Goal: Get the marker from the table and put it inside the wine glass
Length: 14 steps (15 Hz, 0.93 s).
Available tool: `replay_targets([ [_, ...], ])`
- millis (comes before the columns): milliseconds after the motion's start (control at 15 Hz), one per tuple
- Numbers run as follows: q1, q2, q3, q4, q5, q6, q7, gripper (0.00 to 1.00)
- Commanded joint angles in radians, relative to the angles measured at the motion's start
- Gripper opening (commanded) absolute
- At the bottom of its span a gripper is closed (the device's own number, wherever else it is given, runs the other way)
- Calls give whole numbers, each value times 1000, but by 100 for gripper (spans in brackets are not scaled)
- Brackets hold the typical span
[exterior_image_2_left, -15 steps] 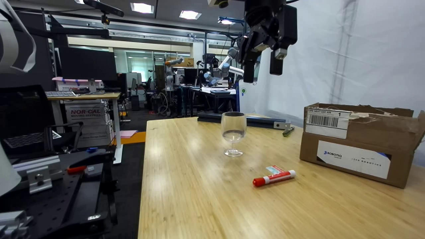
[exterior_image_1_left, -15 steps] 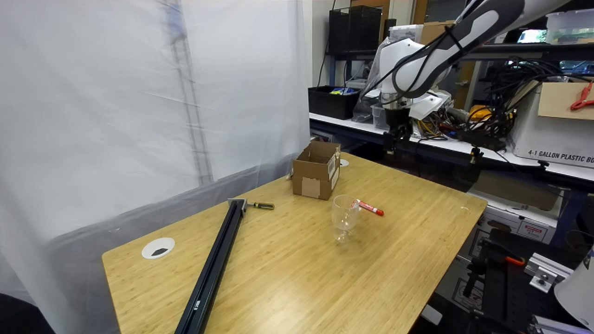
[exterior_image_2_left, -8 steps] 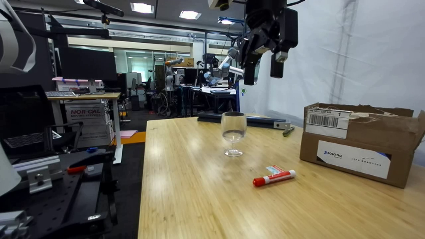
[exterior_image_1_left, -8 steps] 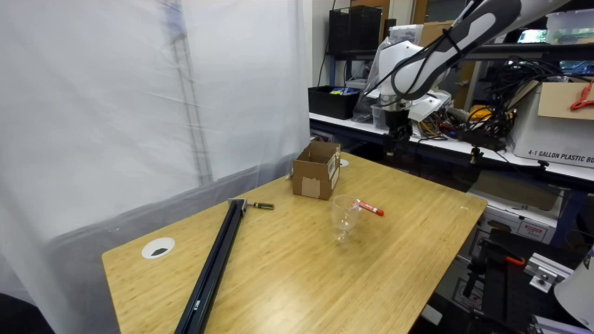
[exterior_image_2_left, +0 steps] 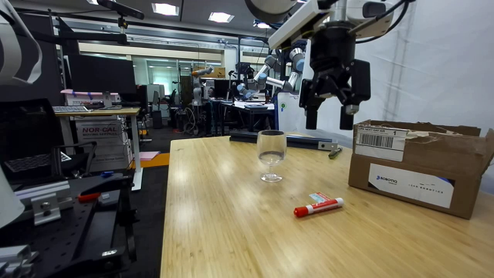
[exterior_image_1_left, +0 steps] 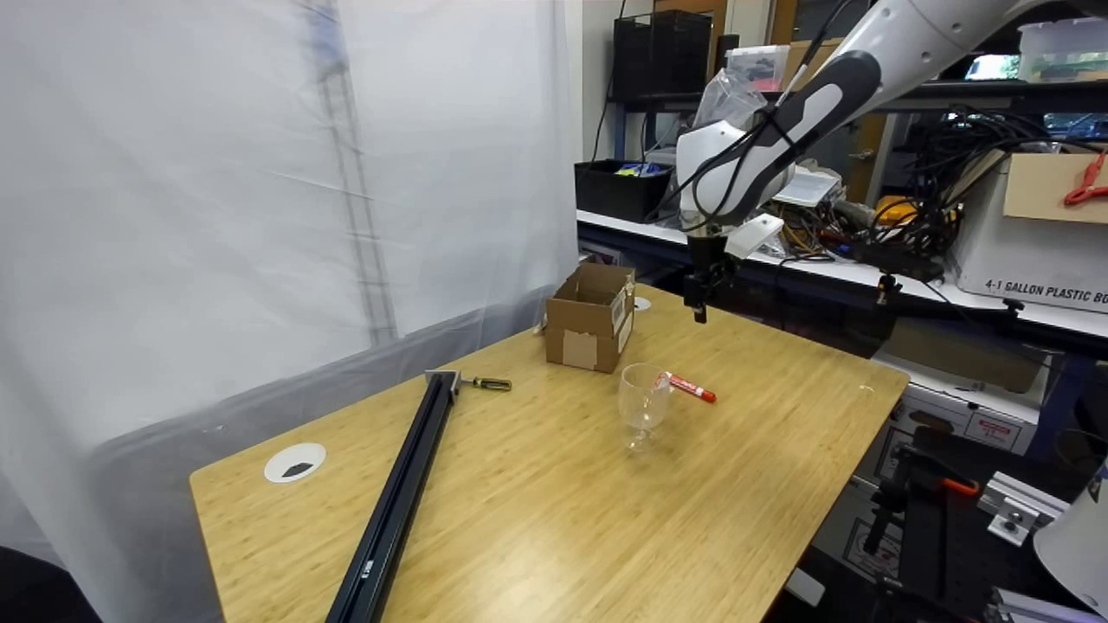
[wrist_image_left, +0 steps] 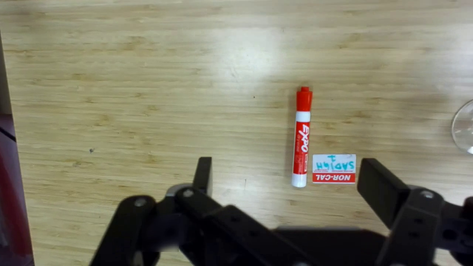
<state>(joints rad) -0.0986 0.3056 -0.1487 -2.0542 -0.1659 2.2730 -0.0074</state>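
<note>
The red marker with white bands and a white end lies flat on the light-wood table [exterior_image_2_left: 216, 224]. The marker shows in both exterior views [exterior_image_1_left: 692, 388] [exterior_image_2_left: 318, 207] and in the wrist view [wrist_image_left: 302, 142]. The clear wine glass stands upright near the marker in both exterior views [exterior_image_1_left: 643, 398] [exterior_image_2_left: 271, 148]; part of it shows at the wrist view's right edge [wrist_image_left: 465, 127]. My gripper [exterior_image_2_left: 329, 122] is open and empty, pointing down above the table. In the wrist view the marker appears between the spread fingers [wrist_image_left: 287, 166], well below them.
A small red-and-white label [wrist_image_left: 334, 169] lies beside the marker. An open brown cardboard box [exterior_image_2_left: 409, 170] stands near the marker. A long black bar [exterior_image_1_left: 398, 493] and a screwdriver [exterior_image_1_left: 491, 383] lie farther along the table. A white curtain [exterior_image_1_left: 260, 216] hangs behind.
My gripper has come down toward the table and moved closer to the cardboard box's side, staying open. The marker, wine glass and box have not moved.
</note>
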Motion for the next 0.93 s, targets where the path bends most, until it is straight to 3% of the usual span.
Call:
replay_targets([
  [0,-24,96,21,107,49,-21,-48,100],
  [467,-67,287,51,276,147,-87,-136,100],
  [867,-102,414,70,430,178,-260,-181,100],
])
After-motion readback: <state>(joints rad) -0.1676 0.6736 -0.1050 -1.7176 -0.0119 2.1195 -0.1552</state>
